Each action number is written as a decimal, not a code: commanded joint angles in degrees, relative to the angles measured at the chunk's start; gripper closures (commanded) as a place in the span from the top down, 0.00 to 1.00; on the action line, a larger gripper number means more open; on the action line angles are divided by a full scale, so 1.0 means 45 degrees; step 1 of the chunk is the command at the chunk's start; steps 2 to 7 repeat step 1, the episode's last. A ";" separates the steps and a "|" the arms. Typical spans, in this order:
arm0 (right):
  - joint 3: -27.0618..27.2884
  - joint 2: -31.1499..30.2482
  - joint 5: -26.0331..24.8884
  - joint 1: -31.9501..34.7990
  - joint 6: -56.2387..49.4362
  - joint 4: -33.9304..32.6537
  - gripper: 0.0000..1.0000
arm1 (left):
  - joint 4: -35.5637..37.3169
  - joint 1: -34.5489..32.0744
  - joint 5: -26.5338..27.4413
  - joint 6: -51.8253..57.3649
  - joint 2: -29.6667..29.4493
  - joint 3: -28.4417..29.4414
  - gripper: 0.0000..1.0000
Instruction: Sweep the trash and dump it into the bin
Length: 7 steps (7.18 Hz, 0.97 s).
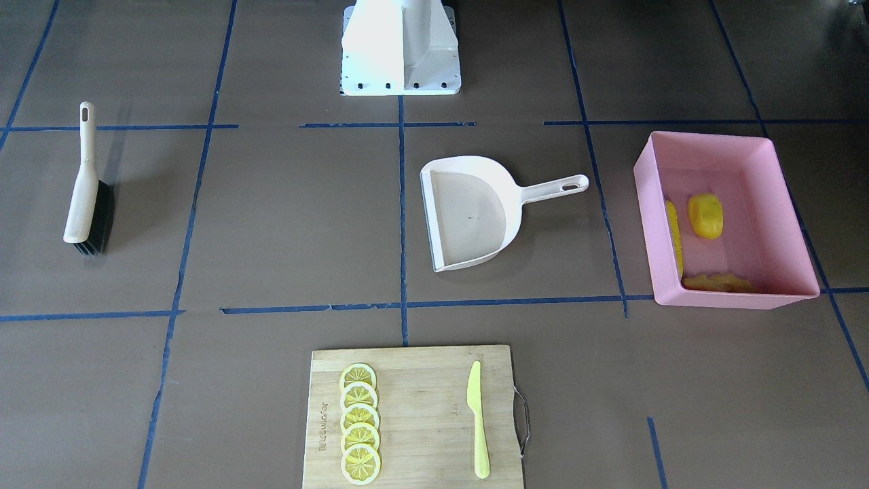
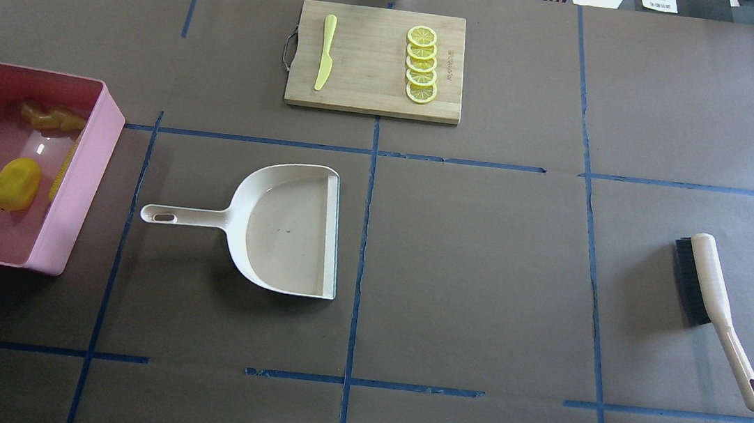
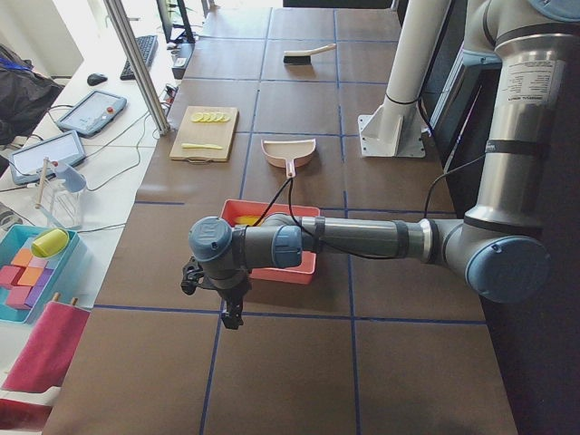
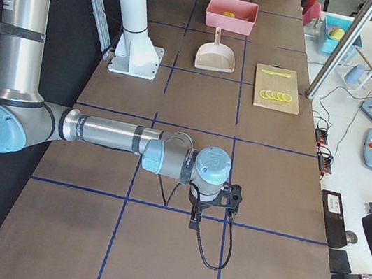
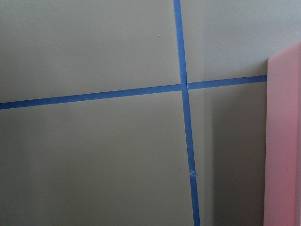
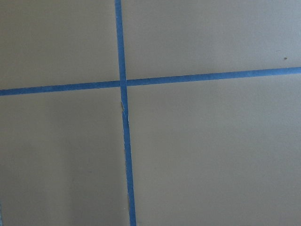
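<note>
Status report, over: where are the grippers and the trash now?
Left gripper and right gripper far out sideways, jaws unreadable. Corn cob, potato lump, ginger root in pink bin. Dustpan empty, nothing blocking.

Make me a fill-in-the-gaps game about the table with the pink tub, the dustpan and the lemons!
The large rectangular plastic tub holding the long yellow corn cob, the rounded yellow lump and the knobbly tan-orange ginger root is coloured ___.
The beige plastic dustpan holds nothing, so it is ___.
The wooden cutting board carries a yellow-green plastic knife and ___ yellow lemon slices.
The beige-handled brush has bristles coloured ___.
Missing words: pink; empty; five; black.
</note>
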 commanded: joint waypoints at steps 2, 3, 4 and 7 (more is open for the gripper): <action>0.0006 -0.0014 0.0016 0.0000 0.0015 0.0000 1.00 | 0.0000 0.0000 0.0008 0.0007 0.0007 0.0000 1.00; 0.0006 -0.0014 0.0016 0.0000 0.0015 0.0000 1.00 | 0.0000 0.0000 0.0008 0.0007 0.0007 0.0000 1.00; 0.0006 -0.0014 0.0016 0.0000 0.0015 0.0000 1.00 | 0.0000 0.0000 0.0008 0.0007 0.0007 0.0000 1.00; 0.0006 -0.0014 0.0016 0.0000 0.0015 0.0000 1.00 | 0.0000 0.0000 0.0008 0.0007 0.0007 0.0000 1.00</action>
